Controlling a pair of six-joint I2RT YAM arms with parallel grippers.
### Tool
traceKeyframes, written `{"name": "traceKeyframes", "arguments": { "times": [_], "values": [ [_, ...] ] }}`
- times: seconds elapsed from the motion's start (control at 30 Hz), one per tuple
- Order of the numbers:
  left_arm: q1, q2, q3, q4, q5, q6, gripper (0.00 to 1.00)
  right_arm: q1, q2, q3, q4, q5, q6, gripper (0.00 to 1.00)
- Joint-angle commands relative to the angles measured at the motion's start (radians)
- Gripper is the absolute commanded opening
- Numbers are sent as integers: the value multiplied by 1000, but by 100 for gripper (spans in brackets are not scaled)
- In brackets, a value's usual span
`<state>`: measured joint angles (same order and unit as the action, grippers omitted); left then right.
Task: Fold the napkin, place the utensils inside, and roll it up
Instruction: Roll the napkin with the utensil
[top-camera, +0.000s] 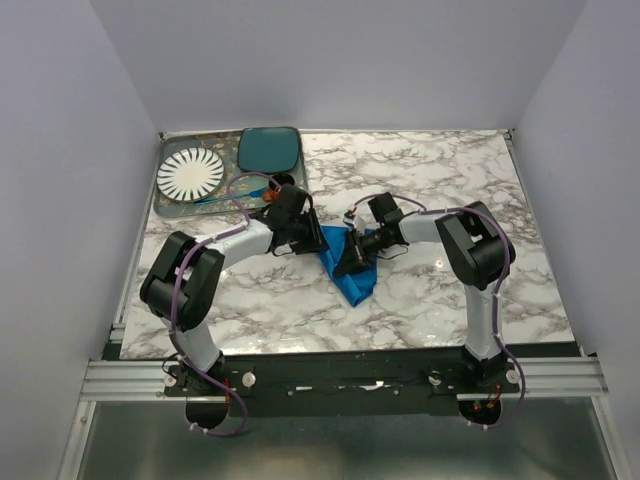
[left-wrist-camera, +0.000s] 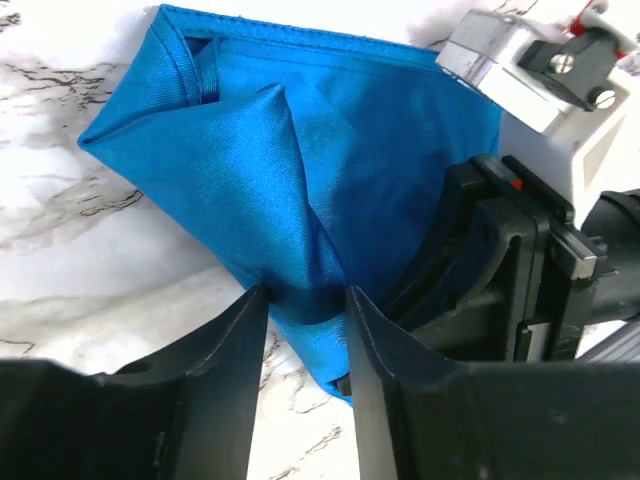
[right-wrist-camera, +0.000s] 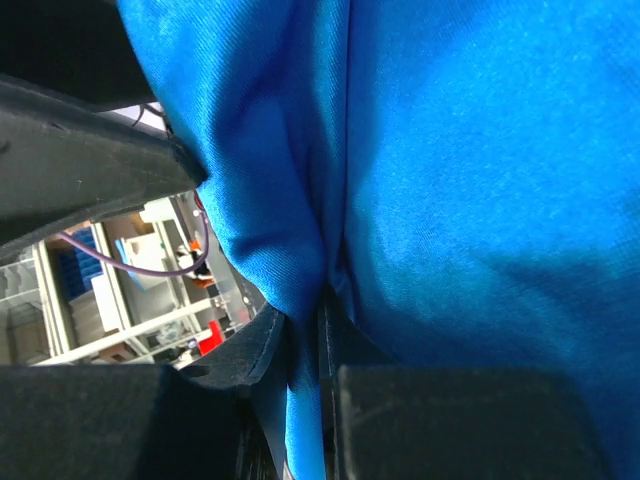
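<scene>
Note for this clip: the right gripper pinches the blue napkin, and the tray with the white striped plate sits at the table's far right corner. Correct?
One slip: the tray with the white striped plate sits at the far left corner, as the top external view shows. The right gripper does pinch the blue napkin.

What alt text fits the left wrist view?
A bright blue napkin lies bunched on a marble table, a fold of it between the two dark fingers of the left gripper at the bottom edge. The right gripper, black, meets the cloth from the right.
</scene>
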<state>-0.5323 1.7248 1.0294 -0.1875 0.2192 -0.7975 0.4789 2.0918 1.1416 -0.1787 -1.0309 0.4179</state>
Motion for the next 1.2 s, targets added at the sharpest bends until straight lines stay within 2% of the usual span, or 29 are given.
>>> {"name": "traceKeyframes", "arguments": {
  "times": [0.0, 0.1, 0.37, 0.4, 0.5, 0.6, 0.7, 0.73, 0.83, 1.17],
  "values": [
    [-9, -19, -20, 98, 48, -49, 39, -6, 42, 3, -18, 2, 16, 17],
    [-9, -36, -29, 94, 29, -55, 32, -10, 48, 0, -18, 26, 10, 17],
    [-11, -67, -46, 125, 39, -104, 27, -19, 56, 17, -19, 49, 4, 16],
    [-12, -74, -51, 115, 31, -108, 28, -19, 56, 18, -21, 52, 5, 16],
    [-14, -125, -77, 86, -23, -100, 45, -25, 54, 27, -27, 51, 2, 16],
    [-14, -180, -103, 101, -43, -86, 47, -29, 62, 38, -36, 51, -4, 16],
    [-15, -162, -92, 146, 6, -89, 37, -33, 66, 47, -45, 46, -10, 17],
    [-15, -122, -74, 158, 50, -100, 30, -34, 66, 47, -45, 48, -11, 17],
    [-15, -47, -36, 181, 95, -120, 24, -37, 60, 43, -50, 49, -16, 17],
    [-9, 116, -12, 224, 59, -92, 20, -40, 10, 20, -57, 77, -25, 20]
  ]
}}
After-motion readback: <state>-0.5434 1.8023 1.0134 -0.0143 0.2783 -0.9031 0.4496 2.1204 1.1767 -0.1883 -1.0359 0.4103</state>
